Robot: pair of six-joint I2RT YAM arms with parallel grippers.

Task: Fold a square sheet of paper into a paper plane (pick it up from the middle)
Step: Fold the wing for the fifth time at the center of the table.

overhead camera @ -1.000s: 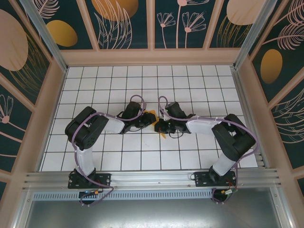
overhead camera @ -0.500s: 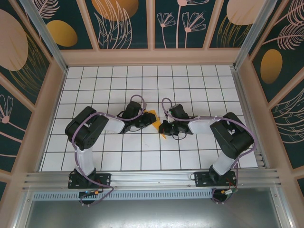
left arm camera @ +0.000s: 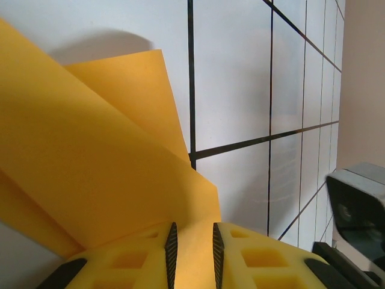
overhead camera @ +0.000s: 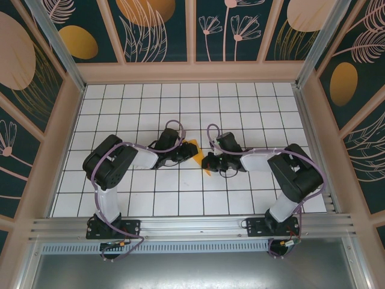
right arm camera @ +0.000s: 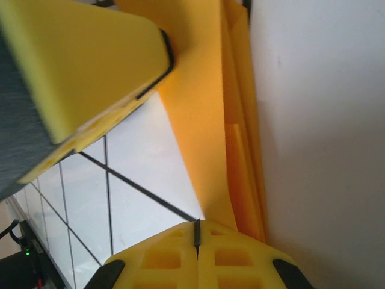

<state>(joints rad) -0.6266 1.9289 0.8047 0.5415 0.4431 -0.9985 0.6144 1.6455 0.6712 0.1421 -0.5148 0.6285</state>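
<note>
The square sheet of paper (overhead camera: 194,146), orange-yellow and folded into layers, sits mid-table between my two grippers. A small tip of it pokes out below the right gripper. My left gripper (overhead camera: 187,154) (left arm camera: 192,253) has its jaws a little apart, and the paper (left arm camera: 90,156) runs into the gap and fans out up and to the left. My right gripper (overhead camera: 206,161) (right arm camera: 197,232) is shut, pads together. A long folded strip of the paper (right arm camera: 204,108) ends beside its tips, passing behind one finger. One left finger (right arm camera: 84,60) shows at the upper left there.
The white grid-tiled table (overhead camera: 180,198) stretches around both arms, with low pink walls (overhead camera: 192,73) on three sides. The right arm's grey housing (left arm camera: 361,198) sits close to the left gripper's right side.
My right gripper has drawn a little to the right, away from the left one, so more orange paper shows between them. The left arm has stayed put.
</note>
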